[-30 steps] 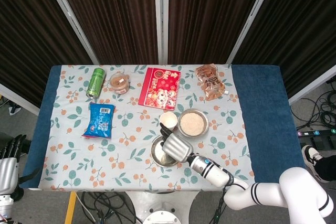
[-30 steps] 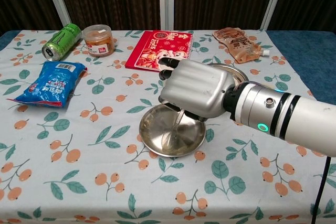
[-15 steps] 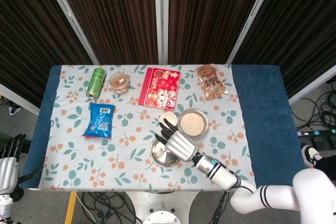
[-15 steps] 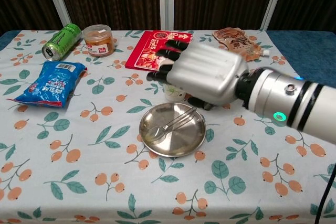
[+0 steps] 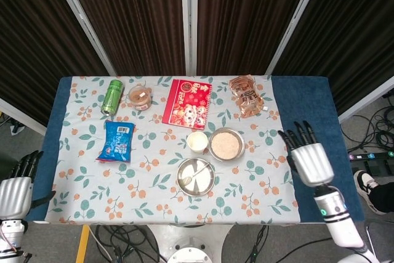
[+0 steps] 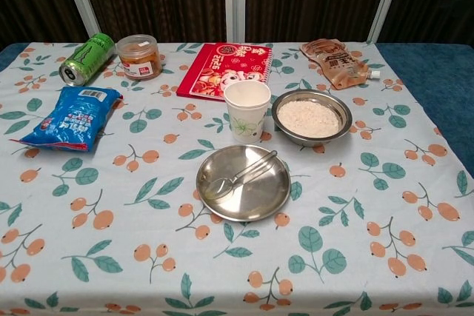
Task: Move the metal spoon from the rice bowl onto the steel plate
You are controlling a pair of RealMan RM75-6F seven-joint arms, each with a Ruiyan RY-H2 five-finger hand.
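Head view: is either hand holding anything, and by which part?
Nothing is held. The right hand and left hand are empty; the spoon lies on the steel plate.

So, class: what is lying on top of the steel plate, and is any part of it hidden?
Only the metal spoon lies on the steel plate, bowl end toward the front left, handle toward the back right. Nothing covers it; the plate's underside on the tablecloth cannot be seen.

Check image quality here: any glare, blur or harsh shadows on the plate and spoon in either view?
Chest view: sharp and evenly lit; the steel plate shows soft reflections, no blown-out glare, and the metal spoon reads clearly. Head view: the plate is small, with a bright sheen; the spoon is barely resolvable. Shadows are faint in both, and the dark curtains lose detail.
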